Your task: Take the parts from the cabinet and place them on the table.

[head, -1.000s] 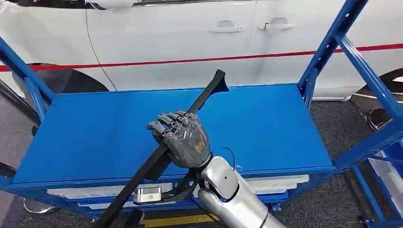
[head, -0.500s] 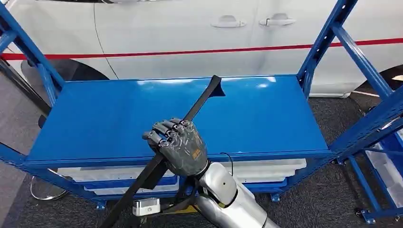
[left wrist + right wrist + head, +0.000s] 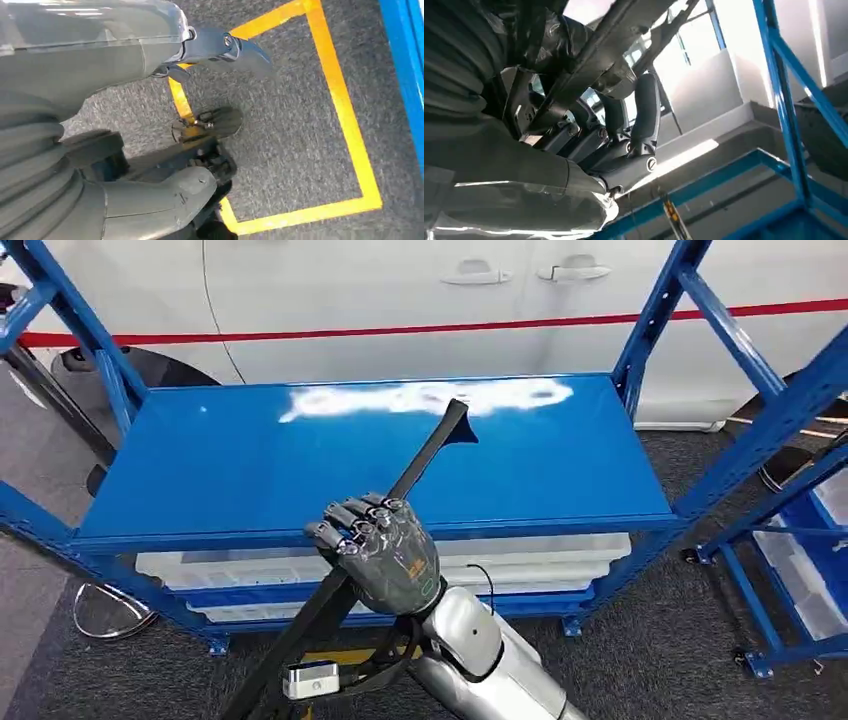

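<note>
Strip slants from right hand toward shelf.

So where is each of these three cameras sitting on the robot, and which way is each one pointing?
Head view: high on the body, looking down at the blue shelf; shows the right hand gripping the long black part.
Left wrist view: behind the left hand, facing the carpet and yellow floor tape.
Right wrist view: behind the right hand, looking upward past the blue frame.
Shared: head and right wrist views both show the black part held.

Long black strip, slanted, held
</note>
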